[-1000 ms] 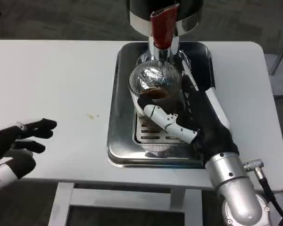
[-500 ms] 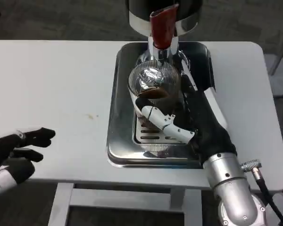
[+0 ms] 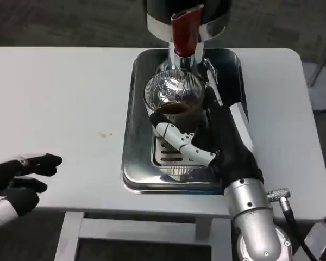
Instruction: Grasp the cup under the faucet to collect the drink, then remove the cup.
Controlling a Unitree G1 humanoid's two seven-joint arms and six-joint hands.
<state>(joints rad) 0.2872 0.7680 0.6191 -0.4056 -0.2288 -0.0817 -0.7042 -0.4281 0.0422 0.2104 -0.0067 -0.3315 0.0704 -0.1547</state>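
**Cup sits right under the tap, held by the right robot hand**

The clear ribbed plastic cup [image 3: 173,97] is held up straight above the shiny metal drip tray [image 3: 131,163]. Its open mouth points up, toward the camera, so its long line runs up and down. There is some brown drink at the bottom of it. The red-handled silver faucet [image 3: 185,38] is just past the cup at 12 o'clock, with its spout over the cup's far rim.

The right robot hand [image 3: 204,138] comes in from about 5 o'clock of the cup. Its white and black fingers [image 3: 182,142] wrap around the near side of the cup and touch it, so this hand holds the cup. The silver forearm behind it runs on toward 5 o'clock, off the near edge of the white worktop [image 3: 60,98].

The left robot hand [image 3: 16,176] is well apart, at about 8 o'clock of the cup, by the near edge of the worktop. Its dark fingers are loosely apart and hold nothing.

The right hand is much nearer. To take the cup out, I think it needs to pull back toward 5 or 6 o'clock, keeping the cup upright so the drink stays in.
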